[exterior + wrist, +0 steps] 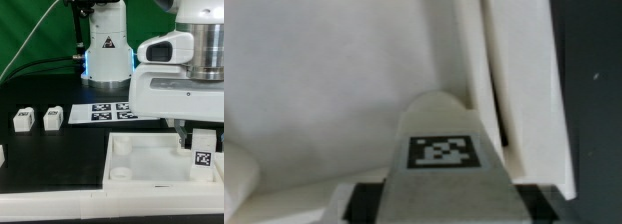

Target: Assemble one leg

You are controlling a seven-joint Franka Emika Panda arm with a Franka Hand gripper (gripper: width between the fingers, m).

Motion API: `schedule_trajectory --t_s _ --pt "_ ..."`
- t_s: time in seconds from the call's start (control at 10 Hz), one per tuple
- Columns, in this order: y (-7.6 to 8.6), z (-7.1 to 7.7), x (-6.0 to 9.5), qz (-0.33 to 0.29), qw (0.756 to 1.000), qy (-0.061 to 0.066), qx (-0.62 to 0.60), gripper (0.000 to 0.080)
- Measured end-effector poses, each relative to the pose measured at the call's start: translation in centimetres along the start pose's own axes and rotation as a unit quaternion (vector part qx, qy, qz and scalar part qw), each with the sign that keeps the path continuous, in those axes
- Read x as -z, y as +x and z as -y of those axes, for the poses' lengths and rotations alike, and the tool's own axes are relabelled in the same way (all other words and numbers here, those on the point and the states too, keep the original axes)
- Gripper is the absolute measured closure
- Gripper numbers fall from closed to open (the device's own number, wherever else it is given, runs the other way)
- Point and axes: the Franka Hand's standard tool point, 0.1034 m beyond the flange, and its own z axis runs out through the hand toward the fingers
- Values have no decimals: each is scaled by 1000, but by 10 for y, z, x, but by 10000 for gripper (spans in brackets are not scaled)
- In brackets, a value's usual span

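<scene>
Over tray (150, 160): pincer (201, 135) grips leg (203, 152) (tag face clear in both views (443, 150)).

The black bench (60, 160) carries the white tray-like piece (150, 165) beneath the fingers (188, 140), two loose legs (38, 119) and the marker board (100, 111) well away from them.

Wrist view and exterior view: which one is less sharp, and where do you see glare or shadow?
Wrist view: soft overall, the leg blurred at its edges, its tag still legible. Exterior view: sharper, though the white tray piece is so bright that it loses detail, and the gripper casts shadow around the leg.
</scene>
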Motion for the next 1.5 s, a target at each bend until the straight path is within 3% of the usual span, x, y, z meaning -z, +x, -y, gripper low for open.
schedule_trajectory --t_s 0.4,0.8,1.2,1.3,1.4,1.5 --pt "4 -19 1 1 988 -25 -150 495" --pt "4 -40 1 6 960 -54 -273 486" --pt "-6 -65 1 8 907 -104 -408 481" --pt "-7 -69 2 9 903 -111 -415 478" --pt "-7 -69 1 9 904 -111 -412 478" --pt "-7 -69 1 9 904 -110 -412 385"
